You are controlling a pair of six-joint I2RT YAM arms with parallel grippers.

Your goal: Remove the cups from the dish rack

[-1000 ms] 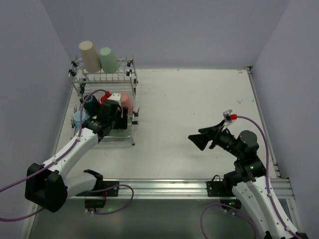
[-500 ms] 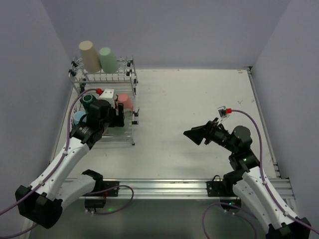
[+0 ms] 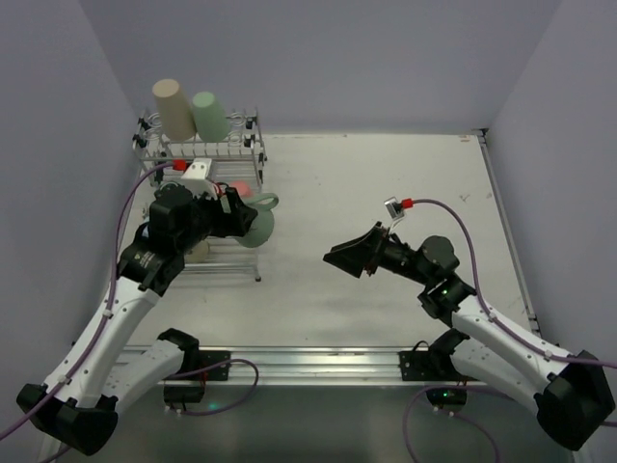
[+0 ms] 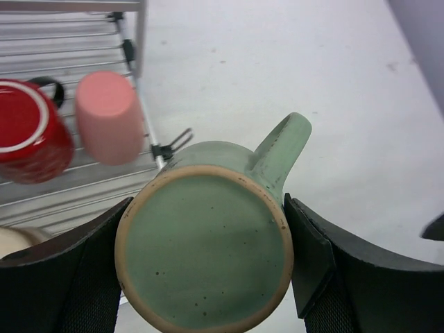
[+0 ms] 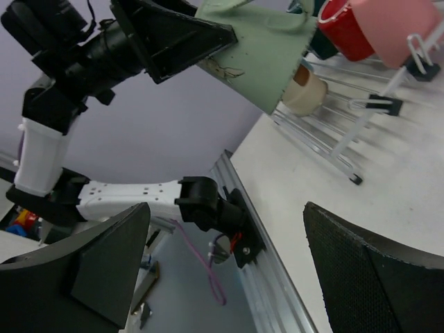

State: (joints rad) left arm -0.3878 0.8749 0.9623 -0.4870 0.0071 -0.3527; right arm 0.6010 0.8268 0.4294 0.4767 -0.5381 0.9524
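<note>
The mint green mug sits between the two black fingers of the left gripper, which is closed on its sides. It is at the right edge of the dish rack, near the front corner. The left wrist view looks straight at the mug's round, flat base with a brownish rim and small dark specks, and its handle points up and to the right, over the white desk. The top view gives only a part of this mug, half hidden by the gripper.

The right wrist view shows what the others do not: the mug is in the air, tilted, clear above the rack bars. It also has thin dark marks on its side, which I cannot read as writing.

In the rack, a red mug and a pink cup lie side by side on the lower bars. The top view shows the pink one and just a sliver of the red one. A beige cup and a mint green cup stand upside down on the raised back tier, seen only from the top.

The right gripper hangs over the middle of the desk, well apart from the rack, its fingers spread wide and holding nothing
</note>
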